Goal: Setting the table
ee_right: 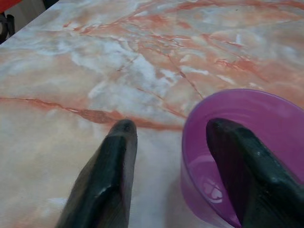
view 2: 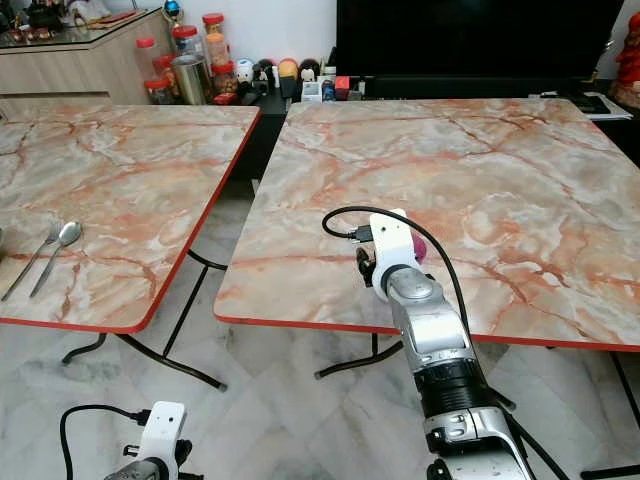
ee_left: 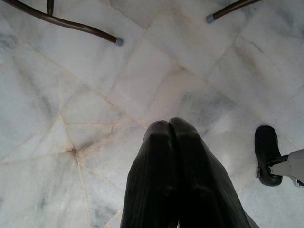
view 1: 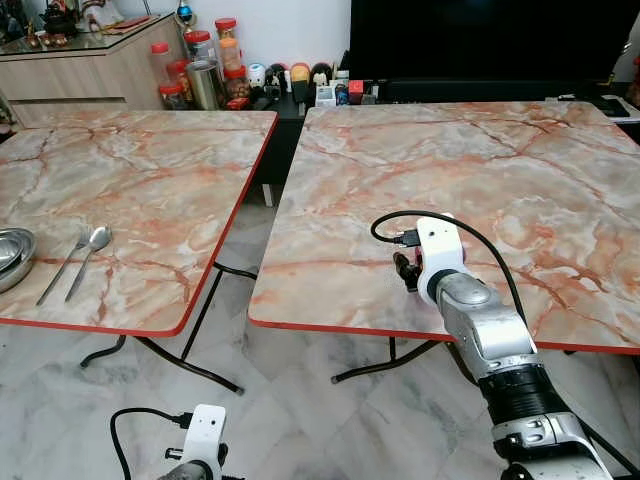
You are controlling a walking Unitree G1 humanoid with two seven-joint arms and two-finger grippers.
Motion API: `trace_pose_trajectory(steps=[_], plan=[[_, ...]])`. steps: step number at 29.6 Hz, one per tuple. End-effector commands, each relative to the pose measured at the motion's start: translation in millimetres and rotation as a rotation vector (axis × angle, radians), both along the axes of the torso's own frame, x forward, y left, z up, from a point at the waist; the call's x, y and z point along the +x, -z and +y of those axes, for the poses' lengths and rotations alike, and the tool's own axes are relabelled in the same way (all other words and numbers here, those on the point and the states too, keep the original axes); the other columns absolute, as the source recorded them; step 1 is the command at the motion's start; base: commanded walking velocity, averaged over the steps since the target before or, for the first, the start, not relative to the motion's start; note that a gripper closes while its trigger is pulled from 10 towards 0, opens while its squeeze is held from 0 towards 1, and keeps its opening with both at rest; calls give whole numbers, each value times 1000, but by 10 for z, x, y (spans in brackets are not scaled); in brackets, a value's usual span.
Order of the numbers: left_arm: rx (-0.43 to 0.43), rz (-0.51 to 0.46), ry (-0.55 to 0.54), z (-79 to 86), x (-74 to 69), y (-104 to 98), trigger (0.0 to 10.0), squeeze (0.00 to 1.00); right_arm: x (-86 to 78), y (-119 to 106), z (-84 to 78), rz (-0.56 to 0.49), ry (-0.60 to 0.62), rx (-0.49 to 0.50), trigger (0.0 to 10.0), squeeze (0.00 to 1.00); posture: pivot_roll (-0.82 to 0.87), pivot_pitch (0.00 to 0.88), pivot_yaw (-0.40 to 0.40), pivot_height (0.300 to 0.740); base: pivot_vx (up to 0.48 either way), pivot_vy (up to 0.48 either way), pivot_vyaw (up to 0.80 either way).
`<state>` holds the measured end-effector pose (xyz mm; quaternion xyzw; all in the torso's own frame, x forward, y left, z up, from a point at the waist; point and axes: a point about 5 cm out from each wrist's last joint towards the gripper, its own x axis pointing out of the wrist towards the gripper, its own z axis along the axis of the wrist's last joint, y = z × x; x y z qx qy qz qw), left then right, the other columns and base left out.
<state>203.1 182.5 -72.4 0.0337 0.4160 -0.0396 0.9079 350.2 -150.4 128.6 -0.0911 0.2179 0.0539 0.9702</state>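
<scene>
2 head eyes look forward and down; 2 wrist cameras look along their fingers.
Both eyes share the right desk (view 1: 480, 150); the left wrist faces floor (ee_left: 95, 95), the right sits close over that desk.

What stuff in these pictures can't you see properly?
- Purple cup: in the head views the right gripper and its wrist hide nearly all of it.
- Metal bowl: cut off by the left eye view's edge.
- Jars on the far shelf: labels too small to read.
</scene>
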Motion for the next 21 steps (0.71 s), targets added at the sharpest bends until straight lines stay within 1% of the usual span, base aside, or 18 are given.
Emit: trace_pose_trajectory(steps=[1,21], plan=[[-5,29,3,4,-44,28,10000,0,-17,38,-7,14,-2,-6,0,0,-128,0,69,740,0,0,0],[-9,33,9,-5,-24,20,10000,0,-24,52,-1,13,5,-3,0,0,-131,0,74,740,0,0,0]])
